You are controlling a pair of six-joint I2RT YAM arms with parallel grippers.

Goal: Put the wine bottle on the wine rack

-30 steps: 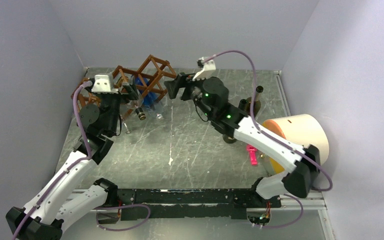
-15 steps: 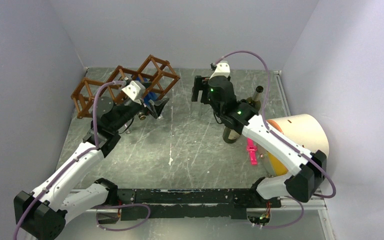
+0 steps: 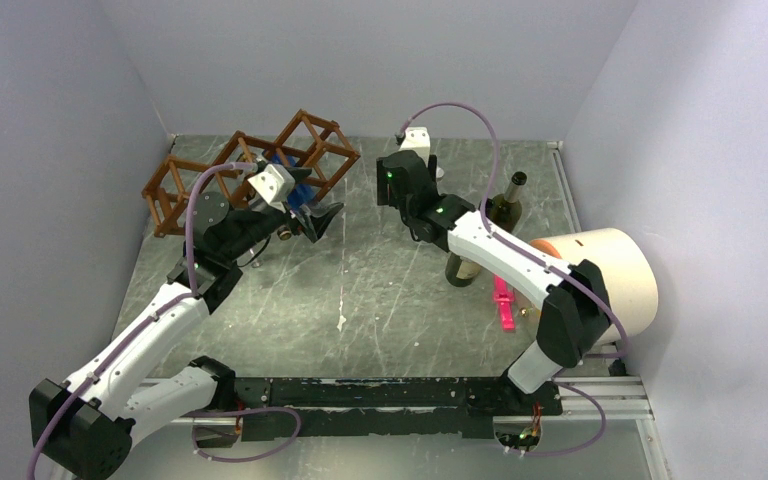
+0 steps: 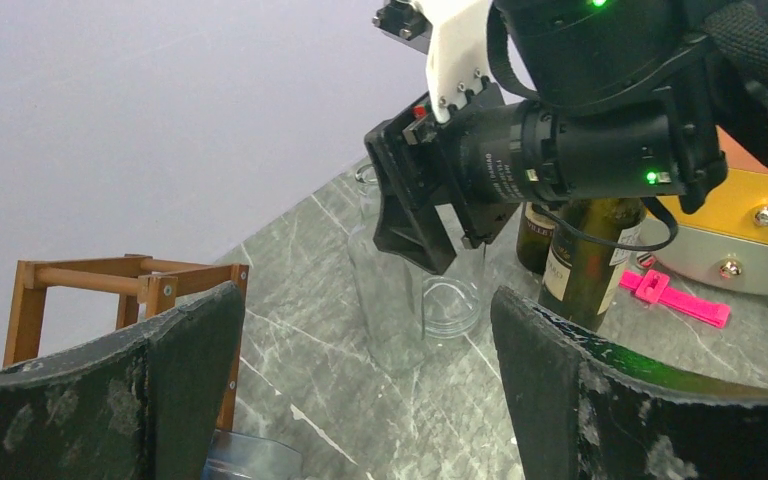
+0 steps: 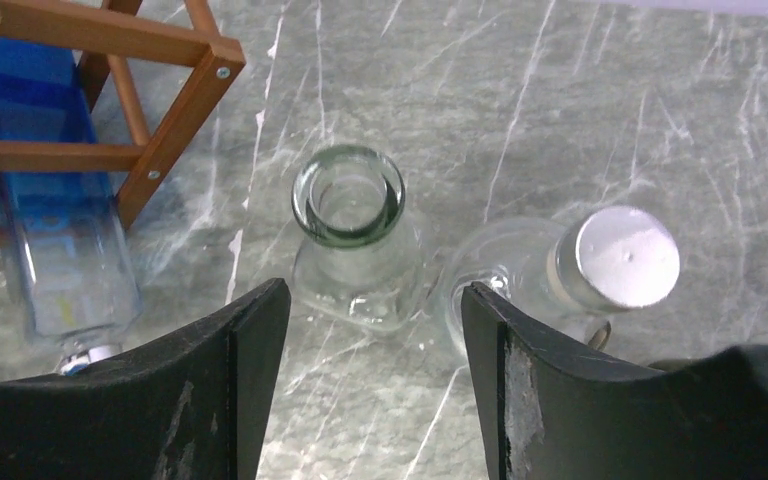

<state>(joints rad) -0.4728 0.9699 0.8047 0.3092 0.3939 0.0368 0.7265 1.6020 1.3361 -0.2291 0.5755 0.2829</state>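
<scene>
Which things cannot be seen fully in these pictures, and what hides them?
Top view: the right arm hides the open clear bottle.
Right wrist view: wine rack bars cover parts of the blue bottle.
Left wrist view: the dark bottle's label is too blurred to read.

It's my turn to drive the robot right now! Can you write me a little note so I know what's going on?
Left gripper: open, empty, beside the wine rack.
Right gripper: open, empty, above an uncapped clear bottle; a silver-capped clear bottle stands next to it.
Blue bottle: lying in the rack, neck poking out.
Dark wine bottle and a second dark bottle: upright on the table, on the right side.
Done: three bottles are racked.
Left: nothing is gripped yet. Probably grab a bottle and lay it in a free rack cell.
</scene>
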